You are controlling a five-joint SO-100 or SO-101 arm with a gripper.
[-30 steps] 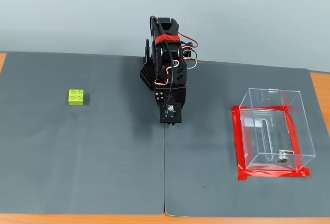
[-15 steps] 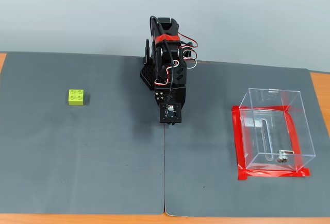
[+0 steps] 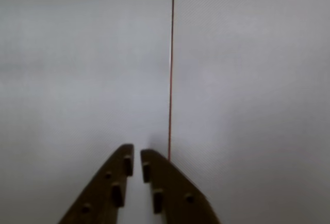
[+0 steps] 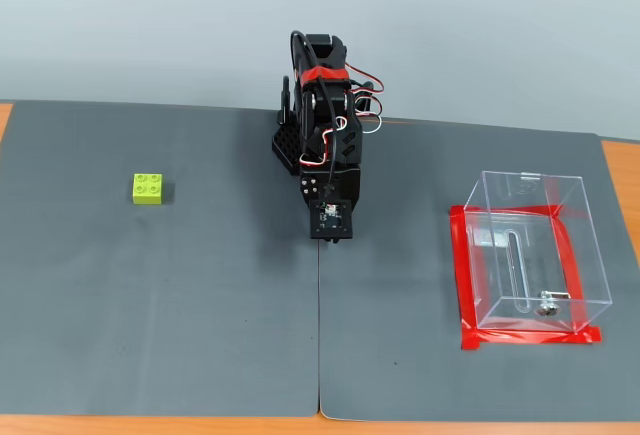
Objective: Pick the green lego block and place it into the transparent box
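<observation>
Because the wrist camera looks down at a slant past the jaws (image 3: 135, 154), its view holds little: two dark fingers (image 3: 105, 190) nearly pressed together with only a thin slit between the tips and nothing in it, so they are clenched and empty. Under them lies grey mat (image 3: 247, 80), crossed by one thin seam line (image 3: 170, 69) where two sheets meet. Neither block nor box appears here.

From the fixed view, one arm (image 4: 325, 145) sits folded at the back centre of the worktop (image 4: 620, 170), jaws aimed down over the seam, likely a rest pose before any reach. One green lego block (image 4: 149, 188) lies studs-up on the mat at the view's left, well apart from the arm. One transparent box (image 4: 530, 250) stands at the right inside a red tape border (image 4: 462, 275), probably marking its fixed spot; it looks empty.
</observation>
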